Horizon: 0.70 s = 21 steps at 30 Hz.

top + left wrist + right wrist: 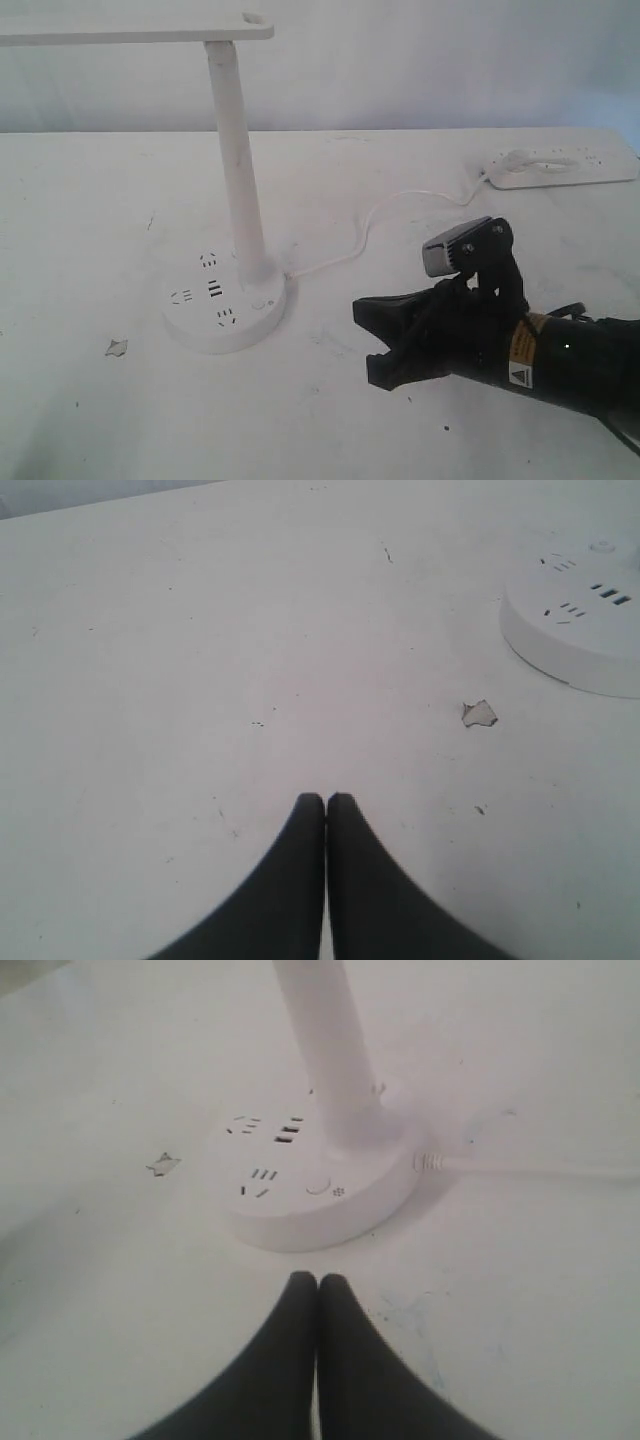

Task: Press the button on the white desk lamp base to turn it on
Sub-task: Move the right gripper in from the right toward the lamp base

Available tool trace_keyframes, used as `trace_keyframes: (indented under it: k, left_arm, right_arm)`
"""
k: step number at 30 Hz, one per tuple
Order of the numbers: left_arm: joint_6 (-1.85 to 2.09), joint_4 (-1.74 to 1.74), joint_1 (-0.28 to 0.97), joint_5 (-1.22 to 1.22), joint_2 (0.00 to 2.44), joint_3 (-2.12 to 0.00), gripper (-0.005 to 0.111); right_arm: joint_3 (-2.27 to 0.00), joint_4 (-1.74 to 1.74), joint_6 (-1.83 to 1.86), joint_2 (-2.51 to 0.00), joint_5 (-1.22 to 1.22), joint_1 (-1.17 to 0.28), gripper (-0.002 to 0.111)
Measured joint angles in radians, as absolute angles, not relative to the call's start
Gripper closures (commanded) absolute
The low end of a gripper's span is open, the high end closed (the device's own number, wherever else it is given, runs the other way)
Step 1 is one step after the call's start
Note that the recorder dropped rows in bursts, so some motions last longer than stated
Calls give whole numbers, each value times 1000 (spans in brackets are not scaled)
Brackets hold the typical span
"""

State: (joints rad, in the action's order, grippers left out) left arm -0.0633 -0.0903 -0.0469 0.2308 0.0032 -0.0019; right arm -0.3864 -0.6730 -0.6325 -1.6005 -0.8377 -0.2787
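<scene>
The white desk lamp base [225, 312] sits left of centre on the table, its slim pole [238, 170] rising to a flat head. The button [262, 306] is a small round ring on the base's right edge, near the pole foot. In the right wrist view the button [318, 1185] lies just beyond my right gripper [318, 1280], which is shut and empty, a short gap from the base [300, 1222]. My right gripper [365, 340] hovers right of the base. My left gripper [326, 800] is shut over bare table, with the base [580, 630] off to one side.
A white power strip [560, 168] lies at the back right, and a thin white cable [370, 225] runs from it to the lamp base. A small torn chip [116, 347] lies on the table left of the base.
</scene>
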Motion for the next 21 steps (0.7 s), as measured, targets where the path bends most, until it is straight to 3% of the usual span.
trace_keyframes:
  k: [10,21]
  left_arm:
    - [-63,-90,-47,231,3,-2,107]
    - [-63,-90,-47,231,3,-2,107]
  right_arm:
    - [-390,-744,-760,-1666,-870,-280,108]
    - [-345,-805,-633,-1666,-976,-280,108]
